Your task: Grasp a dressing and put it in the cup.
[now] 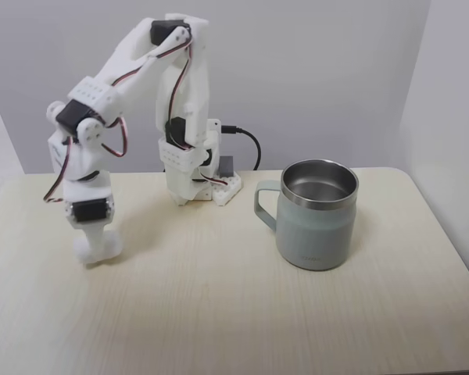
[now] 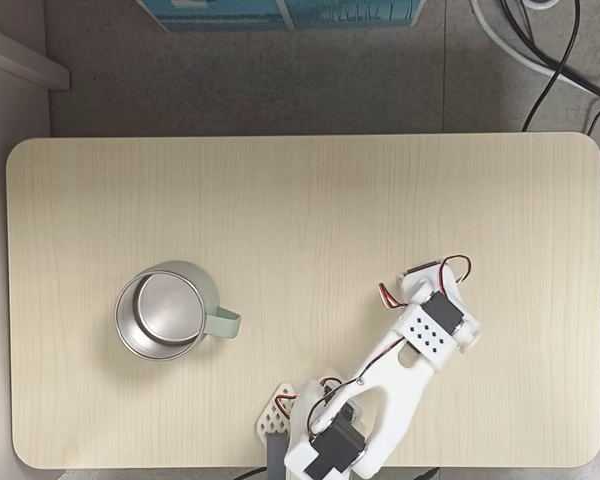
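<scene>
Claw [image 1: 96,251] was down on the tabletop [image 1: 219,312], grip state unclear; cup [image 1: 316,215] stood at its 9 o'clock, well apart.

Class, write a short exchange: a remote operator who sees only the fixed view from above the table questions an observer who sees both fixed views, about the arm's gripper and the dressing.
Operator: From above, the arm covers whatever is under it. How low is its tip?
Observer: In a fixed view from the front, the gripper points straight down and reaches the table, at that view's left.
Operator: Is the dressing in it?
Observer: There is a rounded white lump at the tips, but it blends with the white plastic, so I cannot tell dressing from gripper.
</scene>
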`<action>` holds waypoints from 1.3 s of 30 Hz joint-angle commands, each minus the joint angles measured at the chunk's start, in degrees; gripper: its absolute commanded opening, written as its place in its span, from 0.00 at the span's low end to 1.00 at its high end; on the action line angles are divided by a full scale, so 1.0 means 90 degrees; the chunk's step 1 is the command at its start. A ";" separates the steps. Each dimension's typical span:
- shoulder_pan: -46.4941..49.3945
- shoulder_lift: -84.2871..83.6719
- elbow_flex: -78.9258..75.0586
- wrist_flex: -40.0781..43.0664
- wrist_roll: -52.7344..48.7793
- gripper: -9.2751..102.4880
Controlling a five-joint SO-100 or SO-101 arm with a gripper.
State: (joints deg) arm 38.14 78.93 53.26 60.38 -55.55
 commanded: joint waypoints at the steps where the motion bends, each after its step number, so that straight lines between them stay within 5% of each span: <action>1: -0.0156 -0.0459 0.0840 0.0674 0.0420 0.05; 12: -0.1787 -0.1484 0.3564 0.3018 0.2119 0.05; 28: -0.6885 -0.1895 0.4297 0.3584 0.4463 0.06; 39: -0.9697 -0.1025 0.4941 0.3779 0.4785 0.06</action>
State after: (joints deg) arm -45.35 69.08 95.36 93.60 -12.92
